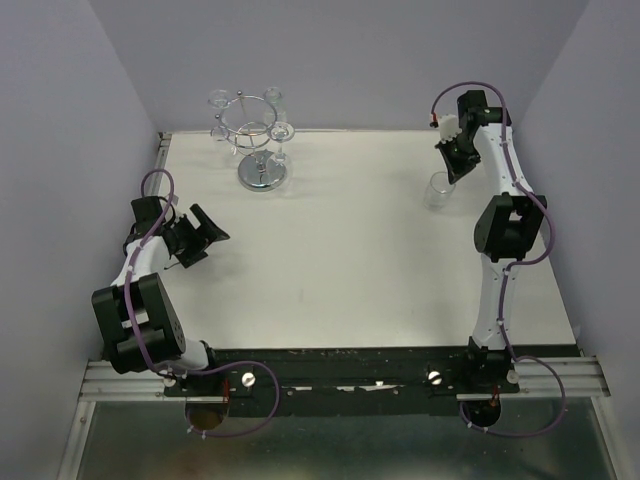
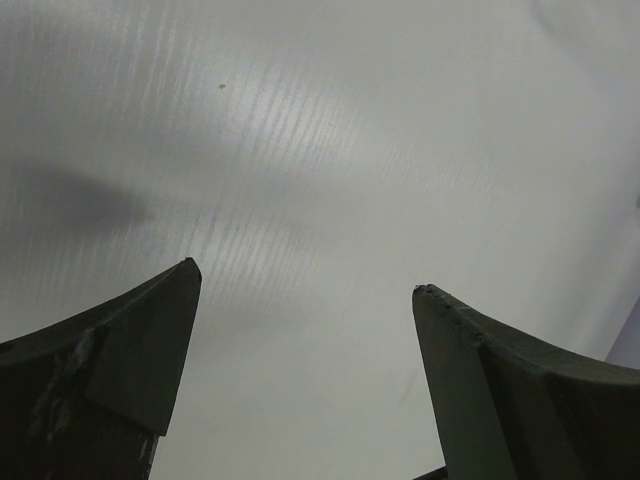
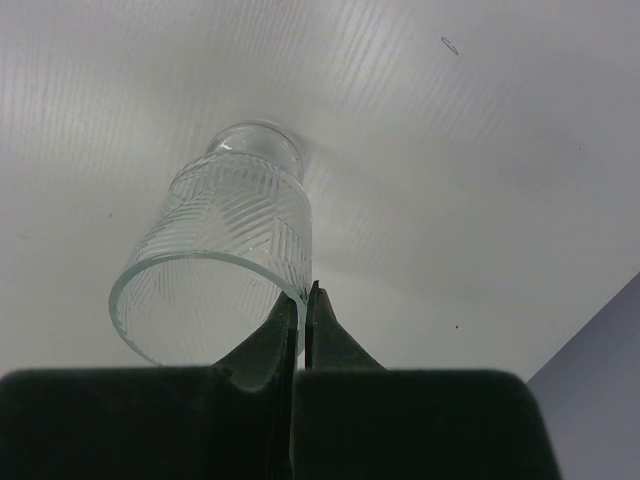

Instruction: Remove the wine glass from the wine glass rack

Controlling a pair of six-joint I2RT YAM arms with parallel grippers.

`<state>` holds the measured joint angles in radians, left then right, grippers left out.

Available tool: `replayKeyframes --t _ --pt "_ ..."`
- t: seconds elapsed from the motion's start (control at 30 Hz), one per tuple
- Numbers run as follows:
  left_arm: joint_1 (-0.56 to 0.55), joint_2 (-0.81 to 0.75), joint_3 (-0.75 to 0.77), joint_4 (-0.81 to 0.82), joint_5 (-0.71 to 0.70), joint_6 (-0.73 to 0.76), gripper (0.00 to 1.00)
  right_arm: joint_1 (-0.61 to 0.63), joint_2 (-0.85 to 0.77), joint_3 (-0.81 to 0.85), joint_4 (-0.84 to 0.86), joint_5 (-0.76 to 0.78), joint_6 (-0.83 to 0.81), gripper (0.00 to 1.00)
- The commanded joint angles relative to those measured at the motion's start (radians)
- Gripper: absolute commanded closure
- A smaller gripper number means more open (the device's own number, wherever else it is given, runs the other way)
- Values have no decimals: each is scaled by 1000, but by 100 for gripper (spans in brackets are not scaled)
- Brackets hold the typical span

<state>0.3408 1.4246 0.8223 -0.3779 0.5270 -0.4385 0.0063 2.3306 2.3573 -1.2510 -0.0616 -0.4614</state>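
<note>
The wine glass rack (image 1: 263,176) is glossy chrome wire, the wine glass (image 3: 235,225) clear and ribbed.

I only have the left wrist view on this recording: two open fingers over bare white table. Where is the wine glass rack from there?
Observer: The wine glass rack stands at the far left of the table, beyond the left gripper and apart from it.
Operator: Is anything hanging on it?
Observer: Yes, clear glasses hang around its top ring.
Operator: And the right arm?
Observer: The right gripper is shut on the rim of a patterned glass, at the far right of the table, well away from the rack.
</note>
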Motion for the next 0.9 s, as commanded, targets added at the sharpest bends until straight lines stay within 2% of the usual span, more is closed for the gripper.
replayKeyframes --t 0.0,0.3,0.57,0.87 --pt "3 -32 -3 -10 -19 18 1 0 12 30 8 29 9 97" --pt "-2 -18 0 -9 -7 20 1 0 33 68 74 57 12 92" --pt "-5 -6 1 -9 1 21 1 1 49 92 162 94 29 64" --pt "-5 -12 9 -10 8 29 1 -25 6 85 190 103 36 59"
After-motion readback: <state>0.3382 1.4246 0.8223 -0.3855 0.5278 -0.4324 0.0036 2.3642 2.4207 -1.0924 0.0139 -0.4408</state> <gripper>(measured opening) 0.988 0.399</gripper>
